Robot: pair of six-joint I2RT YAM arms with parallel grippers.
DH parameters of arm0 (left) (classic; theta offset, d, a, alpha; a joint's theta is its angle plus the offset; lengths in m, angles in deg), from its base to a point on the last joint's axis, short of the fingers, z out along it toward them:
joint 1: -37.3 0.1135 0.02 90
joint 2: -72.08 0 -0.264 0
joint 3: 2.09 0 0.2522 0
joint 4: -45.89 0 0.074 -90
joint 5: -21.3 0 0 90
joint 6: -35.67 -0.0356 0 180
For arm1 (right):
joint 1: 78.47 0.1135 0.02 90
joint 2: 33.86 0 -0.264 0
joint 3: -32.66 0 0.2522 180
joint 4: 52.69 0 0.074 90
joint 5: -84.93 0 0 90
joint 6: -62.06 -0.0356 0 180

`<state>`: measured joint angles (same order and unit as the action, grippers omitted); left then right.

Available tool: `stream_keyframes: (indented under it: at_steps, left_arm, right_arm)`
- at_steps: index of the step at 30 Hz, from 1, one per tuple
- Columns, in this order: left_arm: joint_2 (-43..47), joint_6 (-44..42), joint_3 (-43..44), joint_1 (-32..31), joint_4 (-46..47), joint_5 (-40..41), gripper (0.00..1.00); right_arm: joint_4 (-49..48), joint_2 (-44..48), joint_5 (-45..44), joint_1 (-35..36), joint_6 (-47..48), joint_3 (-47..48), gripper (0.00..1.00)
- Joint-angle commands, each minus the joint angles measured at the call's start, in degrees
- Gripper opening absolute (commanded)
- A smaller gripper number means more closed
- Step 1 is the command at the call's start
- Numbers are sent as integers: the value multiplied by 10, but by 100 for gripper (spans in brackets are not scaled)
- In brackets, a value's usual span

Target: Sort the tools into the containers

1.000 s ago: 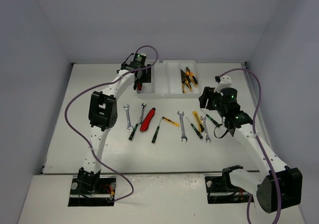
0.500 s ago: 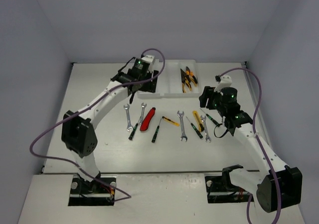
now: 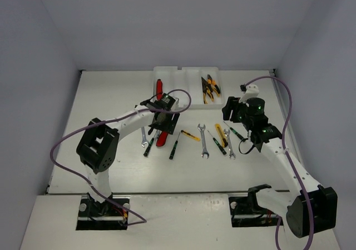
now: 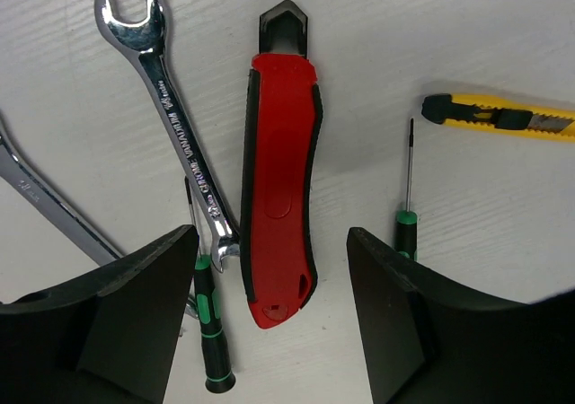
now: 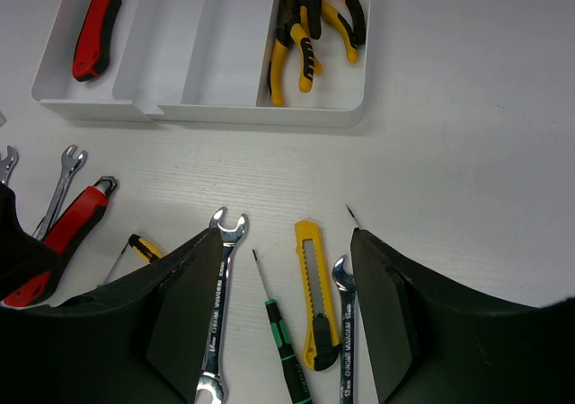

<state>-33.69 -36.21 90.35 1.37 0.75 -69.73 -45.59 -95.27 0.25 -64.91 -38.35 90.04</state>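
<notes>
Left gripper [image 4: 272, 251] hangs over white tabletop [image 4: 449, 45], jaws spread, nothing pinched. Red black-edged utility knife [image 4: 280, 153] lies on the table between them, silver open-end wrench [image 4: 171, 117] just beside it. Right gripper [image 5: 286, 242] likewise spread, holding nothing, above yellow snap-blade cutter [image 5: 314, 287] and thin green-black screwdriver [image 5: 278, 328]. Translucent white plastic tray [image 5: 202, 112]: second red knife [image 5: 96, 29] in leftmost slot, yellow-handled pliers [image 5: 301, 36] in rightmost.

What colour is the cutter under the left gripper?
Cutter is red, black-edged; left wrist view shows it best.

Tools [image 3: 202, 141] in row, cutter [image 3: 159, 88], pliers [image 3: 209, 88] in tray [image 3: 186, 89]
</notes>
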Motion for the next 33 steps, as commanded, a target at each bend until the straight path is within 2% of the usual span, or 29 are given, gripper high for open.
stream_keyframes:
  at_steps: [1,6,12,15,18,19,27,33]
  left_arm:
    - [-2,-10,20,-4,14,-7,63]
    - [-33,-1,22,-8,16,-5,62]
    - [-45,-1,26,-30,16,33,50]
    - [-51,0,28,-31,16,41,35]
    - [-40,0,28,-37,16,50,15]
    - [-34,0,29,-38,16,50,12]
    - [33,22,80,-36,20,92,10]
    - [9,34,163,-4,67,119,10]
  right_arm:
    - [-41,7,-3,2,-2,4,57]
    - [-41,4,-1,3,-3,4,57]
    - [-41,2,-1,3,-3,5,57]
    - [-41,4,-2,3,-4,4,57]
    - [-41,3,-4,3,-4,4,57]
    - [-41,3,-4,3,-4,4,57]
    - [-42,2,-2,3,-5,5,57]
    - [-41,3,-2,3,-6,5,57]
